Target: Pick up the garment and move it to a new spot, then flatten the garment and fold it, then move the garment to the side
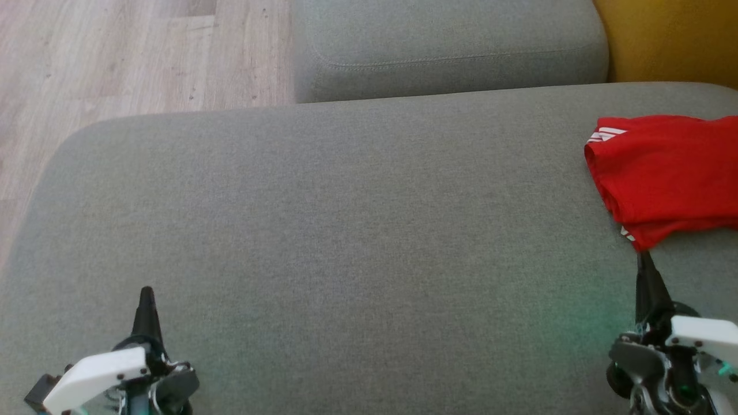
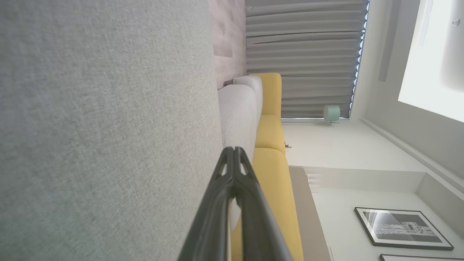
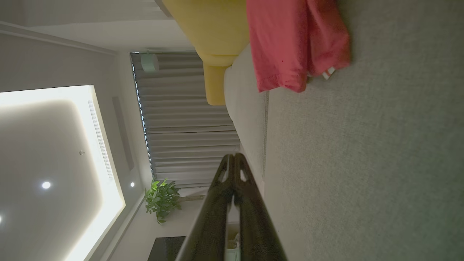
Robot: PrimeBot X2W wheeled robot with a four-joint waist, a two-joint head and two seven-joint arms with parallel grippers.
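A red garment (image 1: 663,173) with white stripes lies folded at the far right of the grey sofa seat (image 1: 346,219), cut off by the head view's right edge. It also hangs at the top of the right wrist view as a folded red garment (image 3: 290,43). My right gripper (image 1: 644,256) is shut and empty, its tips just below the garment's near corner, close to it. My left gripper (image 1: 146,291) is shut and empty at the lower left, far from the cloth. Both pairs of fingers meet at the tips, the left gripper (image 2: 233,149) and the right gripper (image 3: 233,156).
A second grey cushion (image 1: 450,46) stands behind the seat. A yellow sofa (image 1: 669,34) is at the back right, wooden floor (image 1: 115,57) at the back left. The seat's rounded edge runs along the left.
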